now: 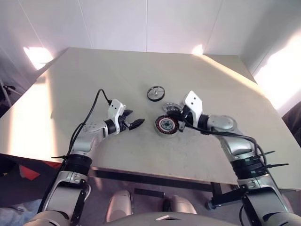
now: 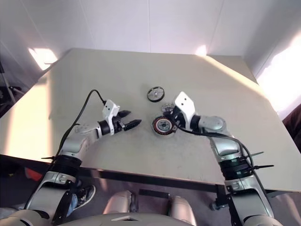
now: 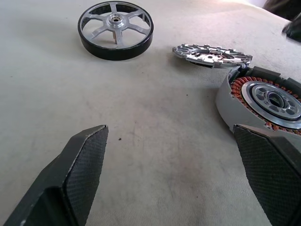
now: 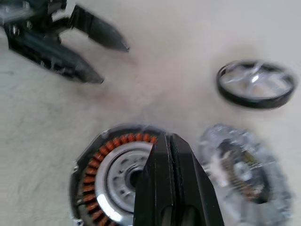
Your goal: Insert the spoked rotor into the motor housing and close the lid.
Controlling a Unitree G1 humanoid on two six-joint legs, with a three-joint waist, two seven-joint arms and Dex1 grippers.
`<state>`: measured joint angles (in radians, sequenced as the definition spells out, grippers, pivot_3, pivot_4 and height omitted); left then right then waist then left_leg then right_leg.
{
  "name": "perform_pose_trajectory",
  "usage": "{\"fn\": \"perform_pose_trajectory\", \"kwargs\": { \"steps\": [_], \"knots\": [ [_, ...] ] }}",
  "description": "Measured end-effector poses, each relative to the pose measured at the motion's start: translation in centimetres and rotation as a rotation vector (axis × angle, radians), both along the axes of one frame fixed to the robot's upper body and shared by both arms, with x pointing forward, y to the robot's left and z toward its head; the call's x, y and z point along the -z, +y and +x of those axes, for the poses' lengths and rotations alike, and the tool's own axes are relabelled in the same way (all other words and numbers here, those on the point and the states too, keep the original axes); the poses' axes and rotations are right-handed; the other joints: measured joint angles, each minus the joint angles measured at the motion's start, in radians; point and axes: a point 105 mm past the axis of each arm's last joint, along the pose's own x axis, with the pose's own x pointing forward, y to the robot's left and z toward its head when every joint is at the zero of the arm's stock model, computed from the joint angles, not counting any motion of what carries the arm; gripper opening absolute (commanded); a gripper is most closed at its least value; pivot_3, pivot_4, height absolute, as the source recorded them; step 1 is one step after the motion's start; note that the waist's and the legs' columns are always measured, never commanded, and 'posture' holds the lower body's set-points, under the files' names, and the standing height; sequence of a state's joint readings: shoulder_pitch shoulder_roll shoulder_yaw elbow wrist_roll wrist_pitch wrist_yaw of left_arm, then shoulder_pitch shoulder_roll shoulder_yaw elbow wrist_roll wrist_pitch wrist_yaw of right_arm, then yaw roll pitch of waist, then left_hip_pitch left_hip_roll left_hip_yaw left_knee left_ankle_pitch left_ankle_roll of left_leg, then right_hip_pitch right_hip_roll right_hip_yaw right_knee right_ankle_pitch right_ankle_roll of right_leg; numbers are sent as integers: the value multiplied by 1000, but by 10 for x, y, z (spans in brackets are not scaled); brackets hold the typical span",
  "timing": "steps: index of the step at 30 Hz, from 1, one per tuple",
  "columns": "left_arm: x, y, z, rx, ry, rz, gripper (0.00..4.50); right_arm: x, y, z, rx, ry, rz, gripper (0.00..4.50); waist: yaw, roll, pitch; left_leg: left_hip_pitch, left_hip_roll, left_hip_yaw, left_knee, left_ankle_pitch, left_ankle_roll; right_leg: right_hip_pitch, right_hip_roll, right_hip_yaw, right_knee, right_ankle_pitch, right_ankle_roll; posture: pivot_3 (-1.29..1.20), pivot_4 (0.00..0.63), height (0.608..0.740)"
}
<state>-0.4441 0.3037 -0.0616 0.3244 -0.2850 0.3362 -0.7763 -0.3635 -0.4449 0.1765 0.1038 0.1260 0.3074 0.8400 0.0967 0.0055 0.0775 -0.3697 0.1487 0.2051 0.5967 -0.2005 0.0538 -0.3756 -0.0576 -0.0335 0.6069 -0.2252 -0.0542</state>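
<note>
Looking down from my head, I am seeing the motor housing [image 1: 165, 125] lying open on the table [image 1: 94, 84], the spoked rotor [image 1: 155, 92] resting well apart beyond it, and the lid [image 1: 172, 108] lying just beside the housing; nothing is seated yet, so I judge I am at the start, before fetching the rotor. My left gripper [image 1: 133, 124] is hovering near the housing with jaws spread wide and empty, forearm reaching in from the left, pointing slightly down. My right gripper [image 1: 178, 123] is angling in from the right with fingers pressed together over the housing's far edge, gripping nothing that I can see. Through my left wrist, I am seeing my fingertips [image 3: 87, 157] flanking bare table, copper windings showing at one side. Through my right wrist, my closed fingers are crossing the housing's silvery centre. Next, I judge, one gripper must reach the rotor and take its rim.
</note>
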Motion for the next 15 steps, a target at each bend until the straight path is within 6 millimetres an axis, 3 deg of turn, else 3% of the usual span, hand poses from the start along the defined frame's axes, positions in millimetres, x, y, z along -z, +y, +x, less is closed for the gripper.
{"fn": "perform_pose_trajectory", "kwargs": {
  "steps": [9,12,15],
  "knots": [
    [-1,4,1,-10,-3,5,4500,7,1,3,16,-15,-3,11,-1,-1,-1,3,0,0,0,1,-1,3,0,0,0,0,0,0,0,740],
    [-1,4,1,-10,-3,5,4500,1,-5,3,20,-27,-27,11,1,-1,-1,2,0,0,0,0,-1,2,0,0,0,0,0,0,0,740],
    [-1,4,1,-10,-2,4,4500,-17,-5,4,10,-78,-29,11,0,-1,-1,0,0,0,-1,0,0,0,0,0,0,0,0,0,0,740]
  ]
}}
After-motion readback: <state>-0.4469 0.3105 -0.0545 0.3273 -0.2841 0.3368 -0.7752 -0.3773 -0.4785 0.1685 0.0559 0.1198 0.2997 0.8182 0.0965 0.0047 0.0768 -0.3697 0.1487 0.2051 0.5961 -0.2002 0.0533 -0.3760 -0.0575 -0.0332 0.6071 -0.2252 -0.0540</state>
